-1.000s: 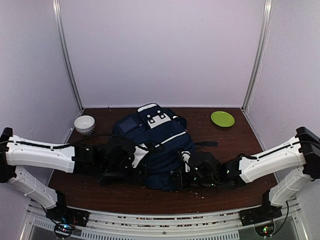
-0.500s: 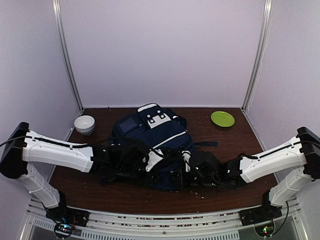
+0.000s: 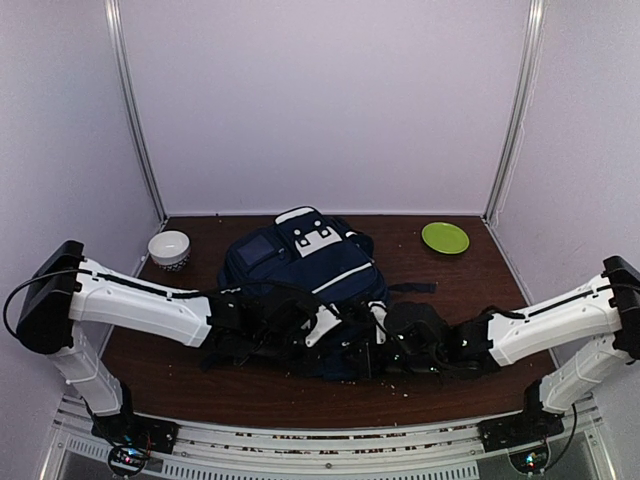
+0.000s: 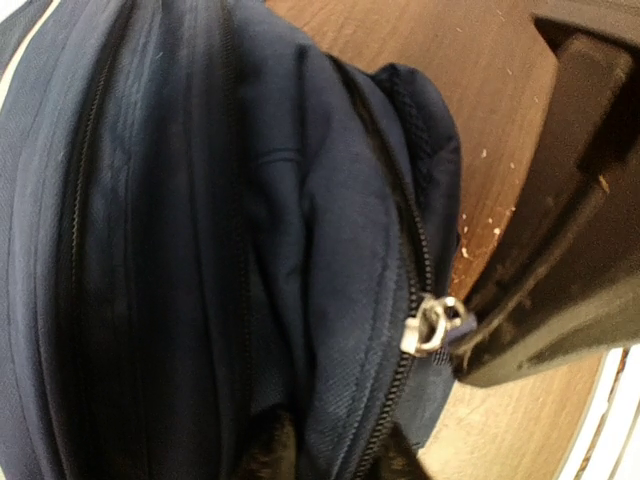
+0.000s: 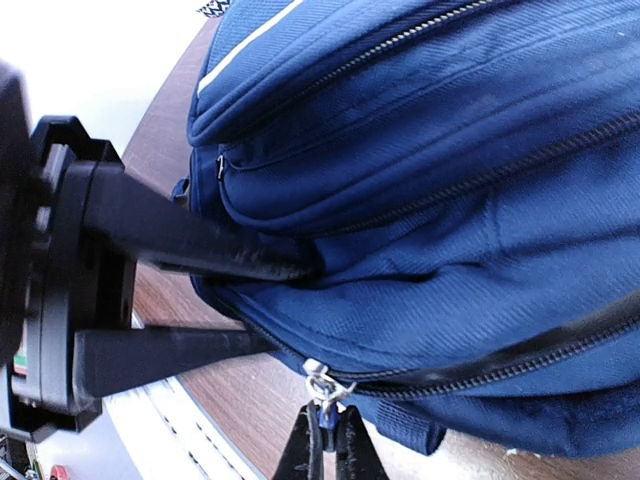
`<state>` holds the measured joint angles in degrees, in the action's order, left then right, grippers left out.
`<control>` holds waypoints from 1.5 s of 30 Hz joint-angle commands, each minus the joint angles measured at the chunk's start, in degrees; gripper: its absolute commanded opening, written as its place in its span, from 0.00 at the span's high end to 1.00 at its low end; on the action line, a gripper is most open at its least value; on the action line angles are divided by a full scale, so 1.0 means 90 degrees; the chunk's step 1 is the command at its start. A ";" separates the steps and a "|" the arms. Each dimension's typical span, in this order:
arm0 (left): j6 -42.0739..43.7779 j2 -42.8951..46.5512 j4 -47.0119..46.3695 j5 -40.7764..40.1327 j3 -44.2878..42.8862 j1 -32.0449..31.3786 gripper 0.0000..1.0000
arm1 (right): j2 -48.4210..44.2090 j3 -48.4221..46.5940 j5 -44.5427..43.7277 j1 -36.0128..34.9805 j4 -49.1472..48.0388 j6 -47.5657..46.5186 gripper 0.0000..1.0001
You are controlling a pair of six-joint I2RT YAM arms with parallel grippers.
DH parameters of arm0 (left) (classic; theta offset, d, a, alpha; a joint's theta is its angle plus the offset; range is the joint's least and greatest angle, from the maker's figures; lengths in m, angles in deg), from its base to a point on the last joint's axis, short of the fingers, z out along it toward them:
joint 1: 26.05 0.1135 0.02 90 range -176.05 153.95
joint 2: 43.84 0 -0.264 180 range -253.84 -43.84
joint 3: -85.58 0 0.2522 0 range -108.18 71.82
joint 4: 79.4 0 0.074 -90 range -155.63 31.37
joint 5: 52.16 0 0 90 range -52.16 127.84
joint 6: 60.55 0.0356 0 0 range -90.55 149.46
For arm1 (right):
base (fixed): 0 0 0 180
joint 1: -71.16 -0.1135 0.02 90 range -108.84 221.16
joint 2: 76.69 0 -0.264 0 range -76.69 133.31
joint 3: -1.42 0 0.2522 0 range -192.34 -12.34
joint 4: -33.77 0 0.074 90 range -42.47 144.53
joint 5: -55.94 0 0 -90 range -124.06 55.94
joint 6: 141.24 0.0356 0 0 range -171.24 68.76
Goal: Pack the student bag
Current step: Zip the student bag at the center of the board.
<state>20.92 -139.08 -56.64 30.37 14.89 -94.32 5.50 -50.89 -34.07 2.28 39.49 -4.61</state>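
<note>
left gripper [image 5: 290, 305] further in — clamping student bag [image 3: 310, 265], right gripper [image 5: 328, 422] pinching zipper pull [image 5: 320, 383]

Brown table [image 3: 470, 285] bears student bag [image 3: 300, 262], bowl [image 3: 169, 247], green plate [image 3: 445, 237]

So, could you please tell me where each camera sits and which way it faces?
Top external: above and behind the bases, looking down on the student bag; left arm and right arm show.
Left wrist: close on the bag's near end, facing the zipper pull; hardly any of its own arm shows.
Right wrist: low, looking along the bag; right gripper pinches the pull, left gripper straddles fabric.
Shared: both wrist views show that pull.
</note>
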 commanded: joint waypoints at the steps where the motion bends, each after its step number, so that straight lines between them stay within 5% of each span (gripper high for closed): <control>1: -0.0045 0.0215 -0.0015 -0.0597 -0.0004 0.0029 0.83 | -0.0516 0.0193 -0.0124 -0.0065 0.0061 -0.0052 1.00; 3: -0.0097 0.0355 0.0014 -0.0788 0.0140 0.0027 1.00 | -0.0691 0.0281 -0.0208 -0.0066 0.0200 -0.0051 1.00; 22: -0.1256 0.1150 0.0073 -0.1651 0.1564 0.0041 1.00 | -0.1814 0.1097 -0.2263 0.0388 0.1968 0.0951 1.00; 37: -0.4115 0.2429 0.1353 -0.2373 0.2736 0.0406 1.00 | -0.0660 0.0902 -0.1545 0.0542 0.0820 0.0812 1.00; 45: -0.4204 0.3126 0.1435 -0.2430 0.3093 0.1061 1.00 | -0.0480 0.0904 -0.1062 0.0527 0.0357 0.0637 1.00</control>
<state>-11.73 -112.39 -54.94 20.15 40.16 -90.50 -0.11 -43.83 -40.98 5.58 38.64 1.22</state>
